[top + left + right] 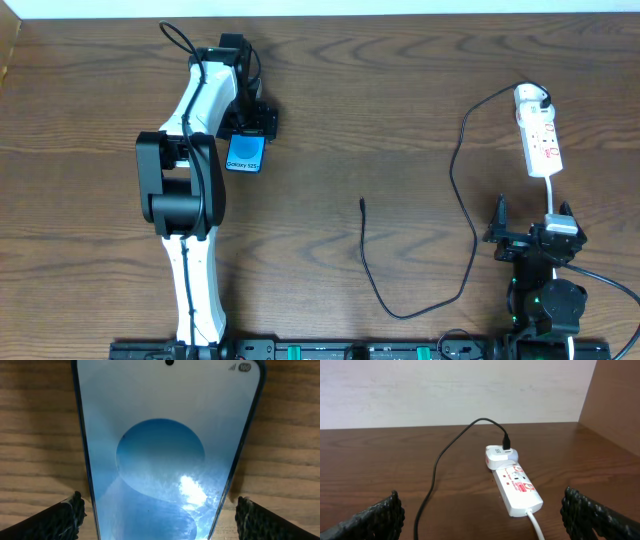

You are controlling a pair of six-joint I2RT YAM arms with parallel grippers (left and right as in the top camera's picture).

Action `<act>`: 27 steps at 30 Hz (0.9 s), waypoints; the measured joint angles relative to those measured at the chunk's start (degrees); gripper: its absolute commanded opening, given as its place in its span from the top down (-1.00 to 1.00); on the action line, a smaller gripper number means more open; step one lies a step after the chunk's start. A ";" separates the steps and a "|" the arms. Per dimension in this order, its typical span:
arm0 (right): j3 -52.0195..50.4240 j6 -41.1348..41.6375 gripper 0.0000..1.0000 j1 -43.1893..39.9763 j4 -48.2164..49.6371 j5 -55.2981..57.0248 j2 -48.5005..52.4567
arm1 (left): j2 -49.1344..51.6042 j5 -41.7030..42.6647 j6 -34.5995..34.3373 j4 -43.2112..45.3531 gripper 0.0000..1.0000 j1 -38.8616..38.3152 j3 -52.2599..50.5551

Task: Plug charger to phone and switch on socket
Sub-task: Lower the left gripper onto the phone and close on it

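**Two arms poised, phone waiting for its cable**

At the left of the wooden worktop (330, 100), the left pincer (160, 519) is hovering low over the phone (244, 155). Its jaws are standing wide apart on either side of the lit blue screen and gripping nothing. It looks to be lining up to steady the handset. The phone is lying flat, face up.

In the middle, the charger (436, 462) is trailing across the wood in a loose loop. Its plug tip (362, 204) is resting free, well apart from the phone, so the connection is not yet made.

At the right, the cable's other end is sitting in a white adapter (500, 454) on the socket (538, 135). The right pincer (481, 517) is facing the strip from near its cord end, jaws apart and empty, apparently placed for the switch. Whether the switch is on cannot be told.
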 measured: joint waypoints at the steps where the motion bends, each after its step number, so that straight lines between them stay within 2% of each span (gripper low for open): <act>1: 0.00 0.00 -0.98 0.00 0.00 0.00 0.00 | 0.00 0.00 0.00 0.22 -0.96 0.00 0.00; 10: 0.00 0.00 -0.99 0.00 0.00 0.00 0.00 | 0.00 -0.02 0.07 3.65 -0.96 -0.02 -1.84; 27: 0.00 0.00 -0.99 0.00 0.00 0.00 0.00 | -0.02 -0.07 1.90 3.61 -0.96 -0.04 -2.01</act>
